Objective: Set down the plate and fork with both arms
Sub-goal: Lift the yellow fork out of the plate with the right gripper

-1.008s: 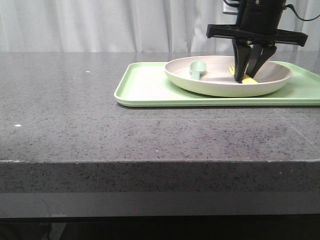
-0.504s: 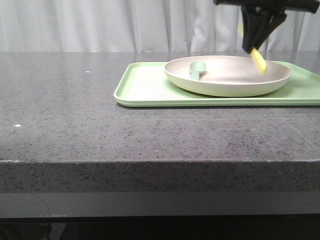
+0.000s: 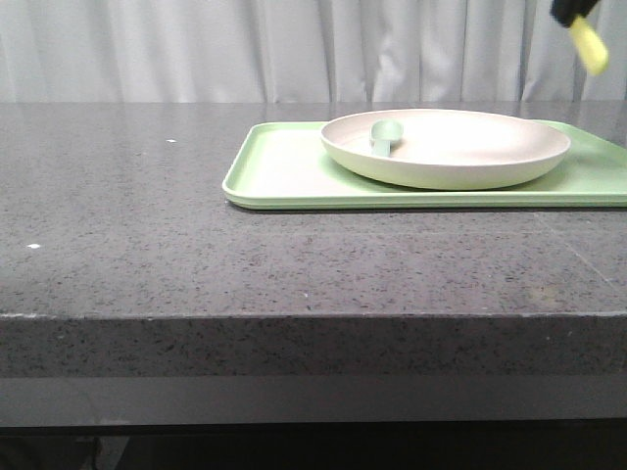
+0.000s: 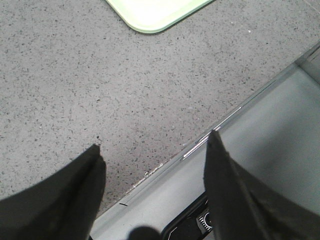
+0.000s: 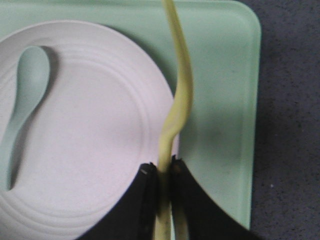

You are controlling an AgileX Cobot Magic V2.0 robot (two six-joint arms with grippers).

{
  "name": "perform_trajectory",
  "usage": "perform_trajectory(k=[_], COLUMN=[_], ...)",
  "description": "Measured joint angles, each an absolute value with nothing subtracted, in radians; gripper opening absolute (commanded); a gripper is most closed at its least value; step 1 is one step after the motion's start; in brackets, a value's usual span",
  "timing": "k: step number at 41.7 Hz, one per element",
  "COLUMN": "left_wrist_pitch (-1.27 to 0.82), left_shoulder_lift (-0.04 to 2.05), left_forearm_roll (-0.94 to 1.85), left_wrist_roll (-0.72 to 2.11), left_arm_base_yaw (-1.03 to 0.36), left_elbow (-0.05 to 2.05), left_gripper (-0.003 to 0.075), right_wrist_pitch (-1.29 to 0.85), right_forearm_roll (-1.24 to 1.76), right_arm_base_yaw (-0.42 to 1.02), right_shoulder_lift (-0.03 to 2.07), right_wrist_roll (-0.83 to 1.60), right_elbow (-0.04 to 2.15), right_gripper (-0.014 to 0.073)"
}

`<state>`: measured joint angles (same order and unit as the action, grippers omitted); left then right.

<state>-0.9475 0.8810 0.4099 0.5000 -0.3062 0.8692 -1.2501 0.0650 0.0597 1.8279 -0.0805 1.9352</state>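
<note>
The cream plate (image 3: 446, 147) sits on the light green tray (image 3: 284, 171) at the back right of the table. It also shows in the right wrist view (image 5: 90, 135). My right gripper (image 5: 162, 170) is shut on the pale yellow fork (image 5: 179, 100) and holds it high above the plate's right side; in the front view only the fork's end (image 3: 589, 44) and a bit of the gripper show at the top right corner. My left gripper (image 4: 152, 150) is open and empty, over the table's front edge, well away from the tray.
A pale teal spoon (image 3: 386, 135) lies in the plate's left part, also in the right wrist view (image 5: 25, 95). A corner of the tray (image 4: 150, 12) shows in the left wrist view. The grey speckled table (image 3: 147, 225) ends at a front edge (image 4: 200, 142).
My right gripper has lifted the fork out of the plate and carried it up and to the right, almost out of the front view. Plate, spoon and tray have not moved.
</note>
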Motion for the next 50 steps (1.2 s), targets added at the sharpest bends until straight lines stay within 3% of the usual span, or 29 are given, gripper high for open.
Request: perform_trajectory(k=[20,33,50], left_wrist_pitch=[-0.948,-0.948,-0.948], left_shoulder_lift=[0.881,0.881,0.881], left_forearm_roll=[0.41,0.41,0.41], left_wrist_roll=[0.5,0.5,0.5], left_arm_base_yaw=[-0.306,-0.306,-0.306], left_elbow=[0.869,0.869,0.869], left_gripper=[0.0418,0.0418,0.0418], right_wrist_pitch=[-1.25,-1.24,-1.231], right_forearm_roll=[0.303,0.491,0.514], right_arm_base_yaw=[-0.187,-0.201,-0.201], right_shoulder_lift=[1.849,1.964,1.989], right_wrist_roll=[0.227,0.312,0.328], right_elbow=[1.749,1.749,1.747], right_gripper=[-0.0066,-0.0066,-0.0066])
